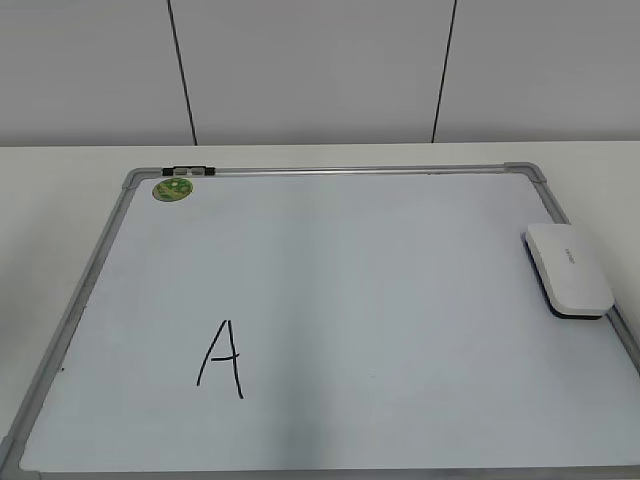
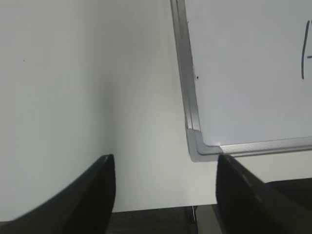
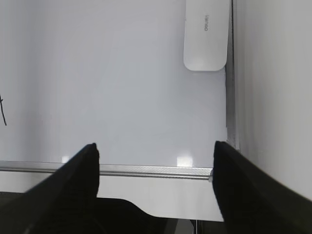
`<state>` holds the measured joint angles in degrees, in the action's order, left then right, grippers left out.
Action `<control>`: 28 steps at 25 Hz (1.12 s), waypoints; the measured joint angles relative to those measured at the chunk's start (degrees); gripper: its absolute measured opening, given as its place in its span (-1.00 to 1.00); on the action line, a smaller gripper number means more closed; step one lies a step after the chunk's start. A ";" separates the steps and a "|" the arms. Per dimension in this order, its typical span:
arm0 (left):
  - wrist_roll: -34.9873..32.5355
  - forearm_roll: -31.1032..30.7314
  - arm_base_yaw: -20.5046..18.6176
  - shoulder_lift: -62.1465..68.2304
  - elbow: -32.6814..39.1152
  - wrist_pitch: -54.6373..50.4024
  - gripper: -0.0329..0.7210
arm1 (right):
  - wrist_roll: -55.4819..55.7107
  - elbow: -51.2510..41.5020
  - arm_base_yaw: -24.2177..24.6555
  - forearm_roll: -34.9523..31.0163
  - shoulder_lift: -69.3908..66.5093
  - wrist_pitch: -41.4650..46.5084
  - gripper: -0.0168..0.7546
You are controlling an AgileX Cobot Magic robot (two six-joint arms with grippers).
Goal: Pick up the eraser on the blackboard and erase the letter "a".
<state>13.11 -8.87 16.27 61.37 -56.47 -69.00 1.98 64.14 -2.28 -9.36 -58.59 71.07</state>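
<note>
The whiteboard (image 1: 330, 300), a white dry-erase surface in a grey metal frame, lies flat on a pale table (image 1: 60, 190) and fills most of the exterior view. The eraser (image 1: 568, 268), a flat white rounded block with a dark underside, rests on the board at about 3 o'clock, close against the right frame rail, with a small grey marking on its top. A small round green sticker (image 1: 172, 187) sits at roughly 11 o'clock, near the far left corner. The only writing that shows is a capital "A" (image 1: 222, 358) in black marker at about 7 o'clock; the letter "a" as a small lowercase form is not visible in any view. Neither arm appears in the exterior view. In the left wrist view the left gripper (image 2: 165, 195) hangs with its dark jaws spread wide apart, empty, over bare table just outside the board's near left corner. In the right wrist view the right gripper (image 3: 156, 187) likewise has its jaws wide apart and empty, above the near frame rail, with the eraser at 1 o'clock.
</note>
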 joint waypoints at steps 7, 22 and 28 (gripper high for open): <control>0.22 1.75 0.00 -22.16 11.64 -1.45 0.34 | 0.00 -12.70 0.00 -1.12 19.29 0.45 0.43; -6.52 6.51 0.00 -52.99 24.56 0.30 0.31 | -4.36 -27.23 0.00 5.70 52.59 1.67 0.43; -8.78 6.61 0.00 -53.51 26.79 4.68 0.31 | -9.55 -32.60 0.00 3.48 53.18 1.07 0.43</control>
<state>4.33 -2.26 16.27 7.85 -29.67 -64.32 -7.57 31.54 -2.28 -5.88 -5.41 72.14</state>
